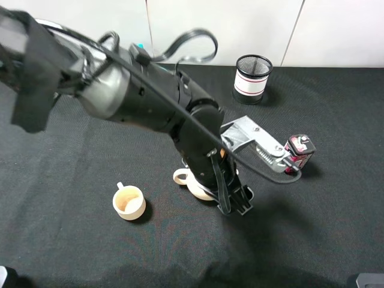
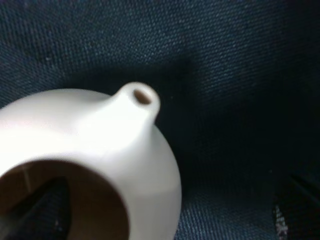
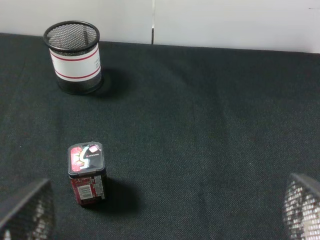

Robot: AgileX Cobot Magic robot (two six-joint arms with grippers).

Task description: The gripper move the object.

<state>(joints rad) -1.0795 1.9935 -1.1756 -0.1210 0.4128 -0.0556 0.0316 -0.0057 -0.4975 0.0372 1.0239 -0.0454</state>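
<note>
the left gripper (image 1: 237,202) sits at the teapot (image 2: 100,135) on the surface (image 1: 312,228), jaws spread, one inside its mouth. the right gripper (image 3: 162,210) has its jaws spread.

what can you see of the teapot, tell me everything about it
The teapot is squat, round and cream, apparently smooth glazed ceramic, with a short spout and no lid, so its brownish inside shows. It stands upright on the dark cloth. From above, the arm hides most of it; only its loop handle and some of the body show. One finger of the left gripper reaches into the opening; contact cannot be told.
</note>
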